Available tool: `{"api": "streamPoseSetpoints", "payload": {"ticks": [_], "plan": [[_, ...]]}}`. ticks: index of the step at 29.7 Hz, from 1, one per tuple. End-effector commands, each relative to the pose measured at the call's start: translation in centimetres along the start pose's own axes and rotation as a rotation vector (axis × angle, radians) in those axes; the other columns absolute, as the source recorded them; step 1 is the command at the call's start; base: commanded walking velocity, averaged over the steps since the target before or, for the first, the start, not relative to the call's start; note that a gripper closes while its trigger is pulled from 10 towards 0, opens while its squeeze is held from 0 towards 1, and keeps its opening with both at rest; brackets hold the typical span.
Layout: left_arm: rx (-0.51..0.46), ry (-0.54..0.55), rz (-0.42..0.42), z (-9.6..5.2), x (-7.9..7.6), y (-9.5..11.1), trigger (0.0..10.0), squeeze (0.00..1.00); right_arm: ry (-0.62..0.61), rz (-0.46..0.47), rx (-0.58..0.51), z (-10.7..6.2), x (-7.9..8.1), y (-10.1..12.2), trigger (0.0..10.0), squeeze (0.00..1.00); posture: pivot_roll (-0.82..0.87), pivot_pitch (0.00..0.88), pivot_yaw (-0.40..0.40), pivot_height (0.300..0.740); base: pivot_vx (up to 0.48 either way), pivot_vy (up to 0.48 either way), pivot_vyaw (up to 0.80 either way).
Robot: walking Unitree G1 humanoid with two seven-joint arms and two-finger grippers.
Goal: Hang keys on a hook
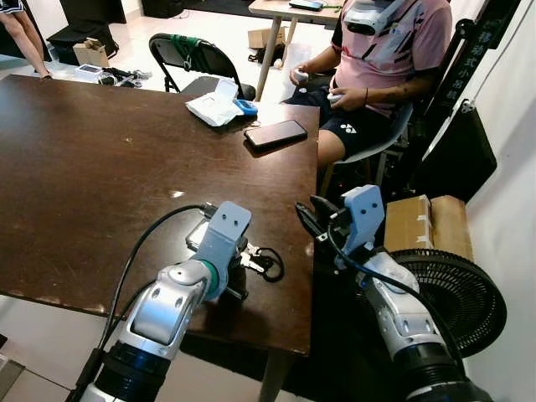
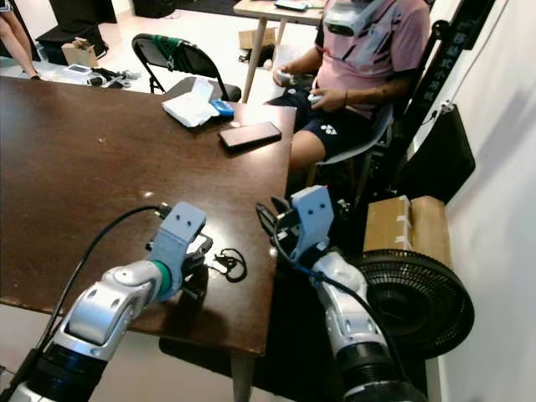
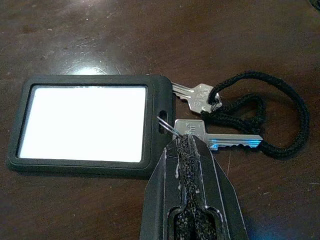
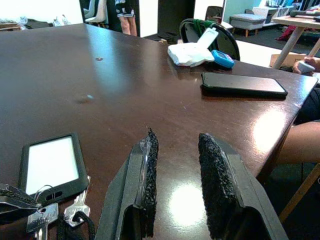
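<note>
Two silver keys (image 3: pixel 220 142) on a ring, with a black cord loop (image 3: pixel 270 115) and a black-framed card holder (image 3: pixel 87 122), lie flat on the dark wooden table (image 1: pixel 84 167) near its front right corner. My left gripper (image 3: pixel 186 142) hovers over the table with its fingers pressed together. Its tip is over the head of one key, where the ring runs in. In the left eye view the keys (image 1: pixel 255 261) lie just beyond that gripper (image 1: pixel 241 266). My right gripper (image 4: pixel 175 137) hovers open at the table's right edge (image 1: pixel 308 213), with nothing between its fingers.
A black phone (image 1: pixel 275 134), a white packet (image 1: pixel 213 107) and a small blue object (image 1: pixel 245 107) lie at the table's far right. A person (image 1: pixel 377 75) sits just past that corner. A floor fan (image 1: pixel 456 297) and a cardboard box (image 1: pixel 423 222) stand to my right.
</note>
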State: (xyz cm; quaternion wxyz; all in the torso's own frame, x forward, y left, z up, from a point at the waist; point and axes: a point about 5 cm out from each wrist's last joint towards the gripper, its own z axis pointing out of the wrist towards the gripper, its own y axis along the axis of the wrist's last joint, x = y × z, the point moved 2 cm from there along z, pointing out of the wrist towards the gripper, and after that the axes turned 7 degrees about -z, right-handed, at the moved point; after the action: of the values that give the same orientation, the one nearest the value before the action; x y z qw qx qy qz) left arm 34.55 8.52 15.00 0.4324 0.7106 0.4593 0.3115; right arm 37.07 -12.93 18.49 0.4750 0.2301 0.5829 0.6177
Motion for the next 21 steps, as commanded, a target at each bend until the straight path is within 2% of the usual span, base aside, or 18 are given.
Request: {"api": "streamPoseSetpoints", "payload": {"ticks": [1,11,12,13,14,15,16,21], "plan": [[0.014,-0.008,-0.012,-0.2,-0.2,-0.5,0.0,0.00,0.001,0.005,0.018,-0.4,0.1,-0.6,10.0,0.00,0.11,0.134,0.104,0.740,0.000,0.000,0.00],[-0.030,0.042,-0.013,0.1,1.0,0.8,0.0,0.00,0.004,0.006,0.015,-0.3,0.2,-0.5,10.0,0.00,0.10,0.135,0.107,0.740,0.000,0.000,0.00],[-0.031,0.047,-0.004,0.0,1.1,0.9,6.9,0.00,0.002,0.006,0.016,-0.4,0.2,-0.5,10.0,0.00,0.10,0.136,0.106,0.740,0.000,0.000,0.00],[-0.033,0.046,0.015,-0.2,1.1,0.7,10.0,0.00,0.001,0.005,0.018,-0.4,0.1,-0.6,10.0,0.00,0.11,0.138,0.105,0.740,0.000,0.000,0.00],[-0.033,0.039,0.021,-0.2,1.0,0.7,10.0,0.00,0.001,0.005,0.019,-0.4,0.1,-0.6,10.0,0.00,0.11,0.138,0.105,0.740,0.000,0.000,0.00],[-0.034,0.033,0.025,-0.3,0.9,0.6,10.0,0.40,0.001,0.005,0.019,-0.5,0.1,-0.6,10.0,0.00,0.11,0.138,0.105,0.740,0.000,0.000,0.00],[-0.028,0.024,0.023,-0.3,0.7,0.4,10.0,1.00,0.003,0.005,0.019,-0.4,0.2,-0.6,10.0,0.00,0.11,0.137,0.104,0.740,0.000,0.000,0.00],[-0.021,0.007,0.014,-0.2,0.4,0.2,10.0,1.00,0.005,0.005,0.018,-0.4,0.2,-0.6,10.0,0.00,0.11,0.135,0.103,0.740,0.000,0.000,0.00]]}}
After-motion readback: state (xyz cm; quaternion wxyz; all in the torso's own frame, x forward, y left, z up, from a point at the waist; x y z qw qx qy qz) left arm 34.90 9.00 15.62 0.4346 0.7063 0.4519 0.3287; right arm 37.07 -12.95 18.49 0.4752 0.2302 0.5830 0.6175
